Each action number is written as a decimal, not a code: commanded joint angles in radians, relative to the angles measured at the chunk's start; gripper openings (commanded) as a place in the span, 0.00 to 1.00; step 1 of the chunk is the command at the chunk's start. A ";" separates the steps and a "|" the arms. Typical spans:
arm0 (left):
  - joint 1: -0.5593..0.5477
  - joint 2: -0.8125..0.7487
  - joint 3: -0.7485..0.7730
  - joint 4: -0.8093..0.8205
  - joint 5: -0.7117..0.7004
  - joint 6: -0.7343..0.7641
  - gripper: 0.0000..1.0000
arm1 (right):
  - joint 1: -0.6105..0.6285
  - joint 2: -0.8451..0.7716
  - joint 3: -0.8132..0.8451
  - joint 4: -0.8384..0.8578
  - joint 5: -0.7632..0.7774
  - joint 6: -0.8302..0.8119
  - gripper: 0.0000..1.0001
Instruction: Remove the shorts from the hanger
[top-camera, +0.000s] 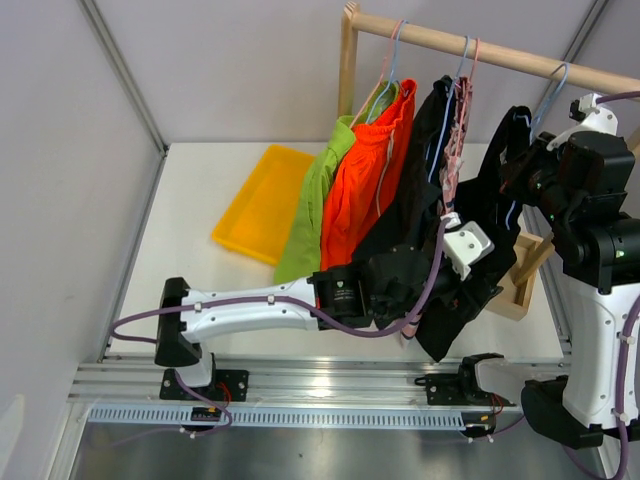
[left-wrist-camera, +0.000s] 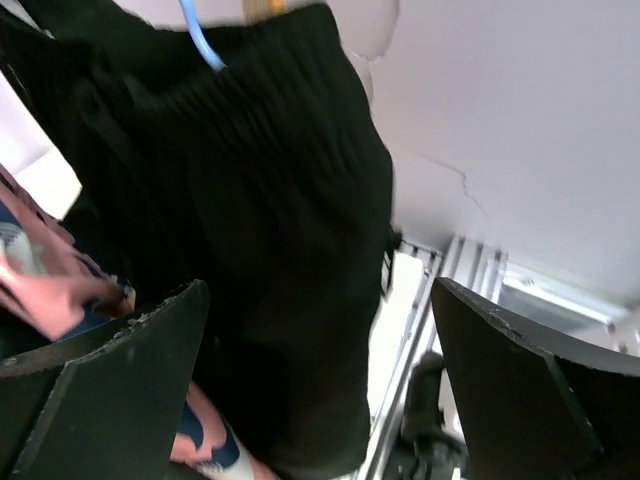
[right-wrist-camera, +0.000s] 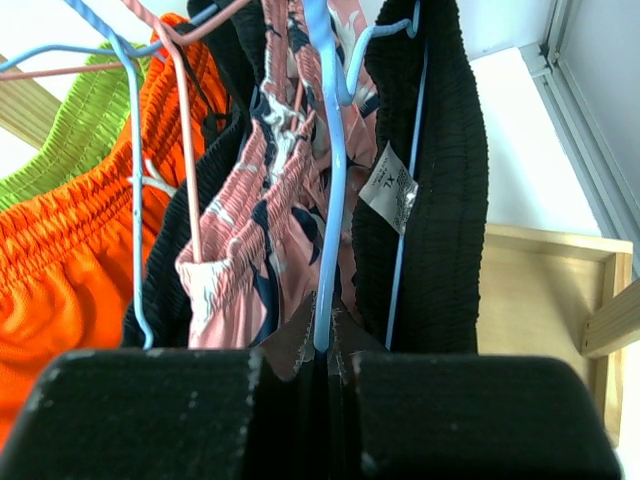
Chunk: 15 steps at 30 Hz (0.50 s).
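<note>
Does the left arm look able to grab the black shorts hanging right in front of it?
Probably yes. The left gripper is open and the black shorts hang directly ahead of its gap, nothing in front; the pink patterned shorts sit off to the side.

Right hand (right-wrist-camera: 328, 368) tight around a blue hanger (right-wrist-camera: 322, 310), pink patterned shorts (right-wrist-camera: 250, 240) just left, black shorts (right-wrist-camera: 440, 200) just right.

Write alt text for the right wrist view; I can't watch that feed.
The right gripper, nearly closed, pinches a light blue wire hanger beside pink dark-patterned fabric shorts. Black ribbed fabric shorts hang to the right; bright orange fabric shorts and lime green fabric shorts hang to the left.
</note>
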 joint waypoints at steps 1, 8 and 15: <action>-0.003 0.050 0.065 0.032 -0.046 0.030 0.99 | 0.003 -0.038 -0.002 0.037 -0.008 0.004 0.00; -0.003 0.128 0.140 0.015 -0.003 0.019 0.68 | 0.003 -0.031 0.016 0.037 -0.025 0.017 0.00; -0.005 0.124 0.133 -0.017 -0.028 0.012 0.00 | 0.004 -0.019 0.052 0.028 -0.017 0.018 0.00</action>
